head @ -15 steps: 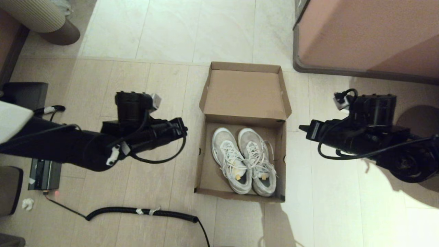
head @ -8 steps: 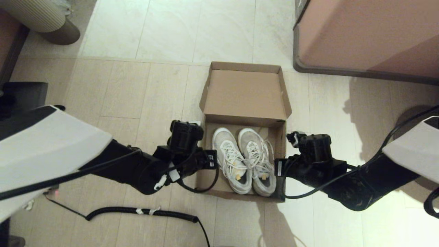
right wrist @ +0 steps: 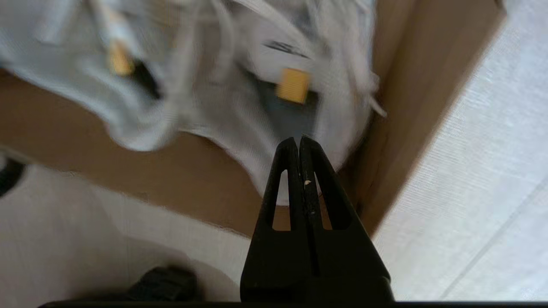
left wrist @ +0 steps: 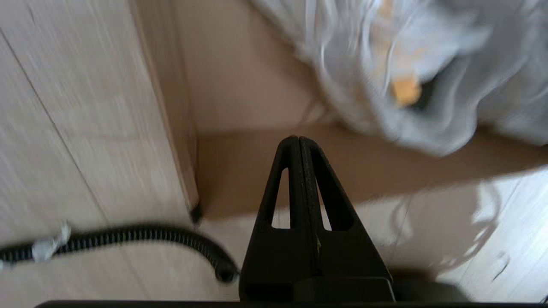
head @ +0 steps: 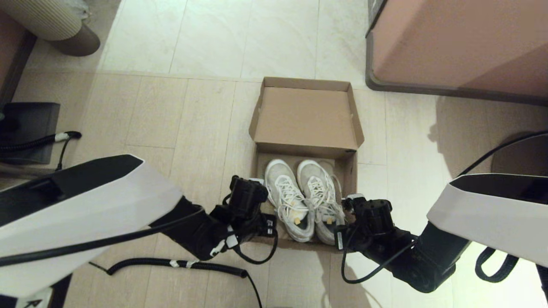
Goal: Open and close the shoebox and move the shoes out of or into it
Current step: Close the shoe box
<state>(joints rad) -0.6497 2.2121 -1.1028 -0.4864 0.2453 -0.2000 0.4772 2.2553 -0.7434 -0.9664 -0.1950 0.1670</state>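
Observation:
The brown shoebox (head: 257, 218) stands open on the floor, its lid (head: 306, 115) flipped back away from me. Inside lie the two white sneakers, side by side: one (head: 287, 199) on the left, the other (head: 322, 201) on the right, each with a small tan tag. My left arm (head: 246, 203) hangs over the box's near left corner; its gripper (left wrist: 298, 139) is shut and empty, above the box's front wall (left wrist: 385, 167). My right arm (head: 372, 218) is at the near right corner. Its gripper (right wrist: 299, 139) is shut, empty, just over the heel of the right sneaker (right wrist: 299, 111).
A large pinkish cabinet (head: 454, 42) stands at the far right. A coiled black cable (head: 180, 264) lies on the floor near the box's near left corner. A black box (head: 30, 124) and a ribbed round object (head: 55, 21) sit at the left.
Both arms have swung in from the sides of the box and come down and back toward me, to its near corners. The box and shoes have not moved.

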